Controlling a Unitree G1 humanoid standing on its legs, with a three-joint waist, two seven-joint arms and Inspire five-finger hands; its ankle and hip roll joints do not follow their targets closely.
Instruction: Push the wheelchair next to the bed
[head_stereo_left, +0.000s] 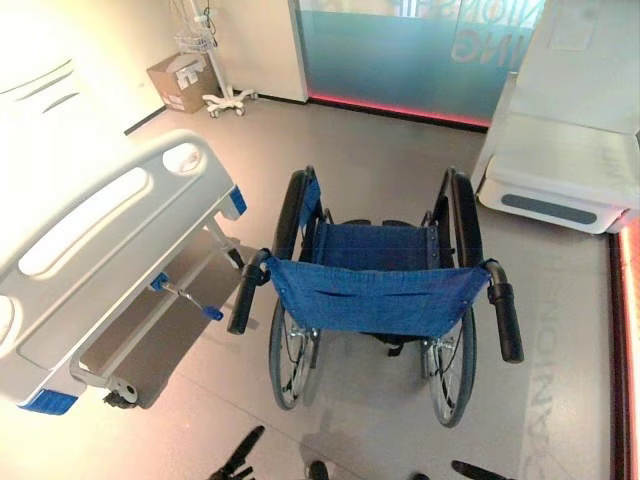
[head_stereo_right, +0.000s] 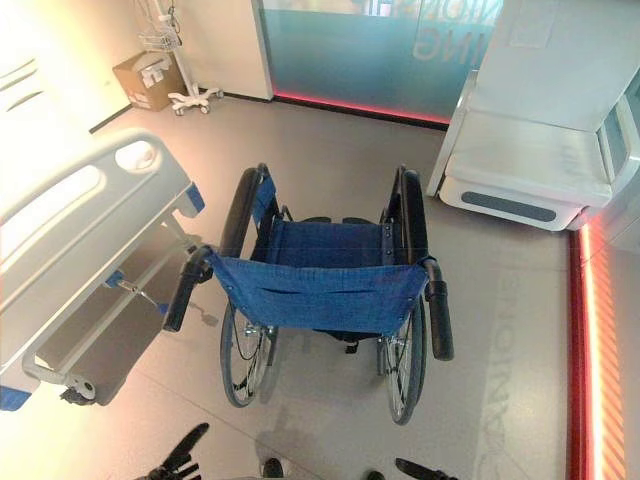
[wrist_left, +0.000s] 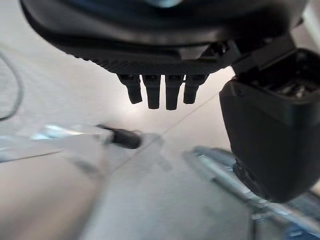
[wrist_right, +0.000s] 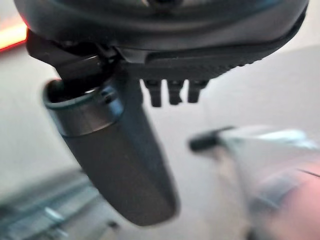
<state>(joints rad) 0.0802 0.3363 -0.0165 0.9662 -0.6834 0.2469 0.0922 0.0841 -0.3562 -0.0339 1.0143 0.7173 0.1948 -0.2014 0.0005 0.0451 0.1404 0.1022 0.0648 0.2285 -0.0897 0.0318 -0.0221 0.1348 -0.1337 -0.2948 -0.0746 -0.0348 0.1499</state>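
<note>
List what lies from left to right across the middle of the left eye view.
Bed → left push handle → blue backrest of the wheelchair → right push handle.

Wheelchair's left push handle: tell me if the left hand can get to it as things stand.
Probably yes. The left hand is open, low and behind the wheelchair, with bare floor up to the left push handle. The bed stands off to the side.
</note>
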